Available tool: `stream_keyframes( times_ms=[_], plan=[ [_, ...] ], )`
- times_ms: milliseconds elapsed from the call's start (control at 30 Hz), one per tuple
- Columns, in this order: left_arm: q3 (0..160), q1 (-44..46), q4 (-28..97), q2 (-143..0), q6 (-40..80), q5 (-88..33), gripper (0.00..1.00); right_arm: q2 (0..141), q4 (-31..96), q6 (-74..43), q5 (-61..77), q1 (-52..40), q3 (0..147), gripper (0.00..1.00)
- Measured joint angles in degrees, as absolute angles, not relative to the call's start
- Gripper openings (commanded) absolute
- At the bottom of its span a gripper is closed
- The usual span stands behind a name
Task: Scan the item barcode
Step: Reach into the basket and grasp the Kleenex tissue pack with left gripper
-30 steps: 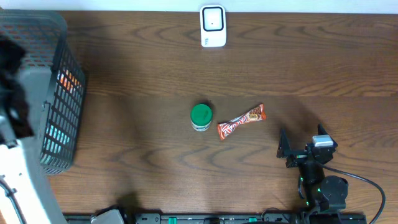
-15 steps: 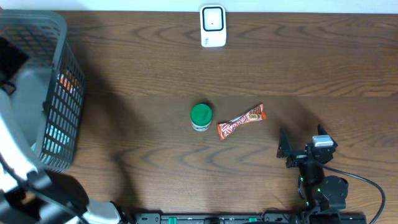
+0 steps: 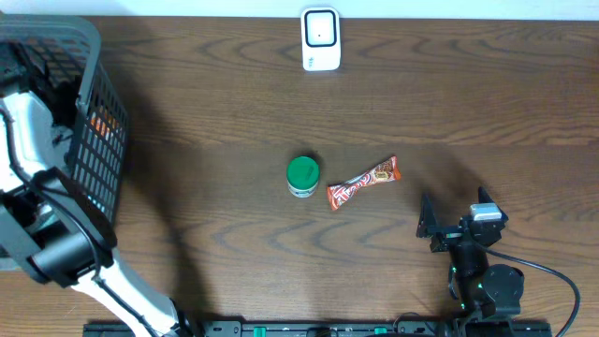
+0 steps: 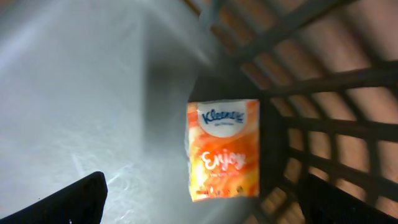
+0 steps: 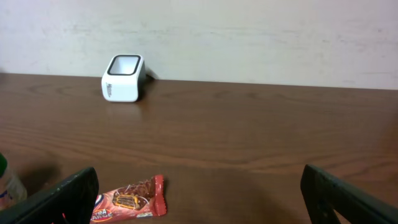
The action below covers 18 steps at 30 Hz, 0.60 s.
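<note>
Right tool (image 3: 456, 217) held spread and empty by the counter's (image 3: 234, 112) near right edge, snack bar (image 3: 363, 182) and green-lidded jar (image 3: 302, 174) laid side by side mid-counter, left tool (image 4: 205, 211) spread wide inside the basket (image 3: 94, 140) at the far left corner, orange tissue pack (image 4: 224, 149) seen ungrasped beneath it, scanner (image 3: 320, 39) stood at the far edge

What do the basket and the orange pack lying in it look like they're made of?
The basket looks like hard grey plastic with a matte finish: moulded lattice walls and a smooth solid floor. The orange Kleenex pack is probably thin printed plastic film, judging by its soft sheen and slightly uneven edges.
</note>
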<state>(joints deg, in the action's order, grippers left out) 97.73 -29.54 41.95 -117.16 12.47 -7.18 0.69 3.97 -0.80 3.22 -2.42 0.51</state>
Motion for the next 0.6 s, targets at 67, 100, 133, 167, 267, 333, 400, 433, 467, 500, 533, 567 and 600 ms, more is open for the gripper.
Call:
stream_keyframes(
  times_ms=[67,100,133,167,267,333,400,433,467,500,533,567,600],
  plan=[
    [97.73,-29.47,41.98,-118.78,13.06,-7.18,0.98,0.69,3.97,-0.80,3.20,-2.42,0.51,0.99],
    [97.73,-29.43,42.00,-119.48,13.37,-7.18,0.98,0.69,3.99,-0.80,3.20,-2.42,0.51,0.99],
    [97.73,-29.32,42.00,-120.09,13.52,-7.20,0.98,0.69,3.97,-0.80,3.20,-2.42,0.51,0.99],
    [97.73,-29.19,41.98,-120.57,13.58,-7.20,0.98,0.69,3.97,-0.80,3.20,-2.42,0.51,0.99],
    [97.73,-28.77,41.56,-121.67,13.93,-7.16,0.98,0.69,3.97,-0.80,3.20,-2.42,0.51,0.99],
    [97.73,-28.53,41.32,-122.06,13.96,-7.16,0.98,0.69,3.99,-0.80,3.20,-2.42,0.51,0.99],
    [97.73,-28.34,40.93,-122.30,13.96,-7.14,0.98,0.69,3.99,-0.80,3.20,-2.42,0.51,0.99],
    [97.73,-28.25,40.84,-122.39,13.96,-7.16,0.98,0.69,3.99,-0.80,3.22,-2.42,0.51,0.99],
    [97.73,-28.16,40.86,-122.50,13.96,-7.16,0.98,0.69,3.97,-0.80,3.22,-2.42,0.51,0.99],
    [97.73,-28.12,40.86,-122.56,13.98,-7.16,0.98,0.69,3.99,-0.80,3.22,-2.42,0.51,0.99],
    [97.73,-28.08,40.86,-122.61,14.11,-7.16,0.98,0.69,3.99,-0.80,3.20,-2.42,0.51,0.99],
    [97.73,-28.05,40.84,-122.69,14.24,-7.16,0.98,0.69,3.97,-0.80,3.20,-2.42,0.51,0.99],
    [97.73,-28.05,40.84,-122.78,14.44,-7.16,0.98,0.69,3.97,-0.80,3.20,-2.42,0.51,0.99]
  ],
)
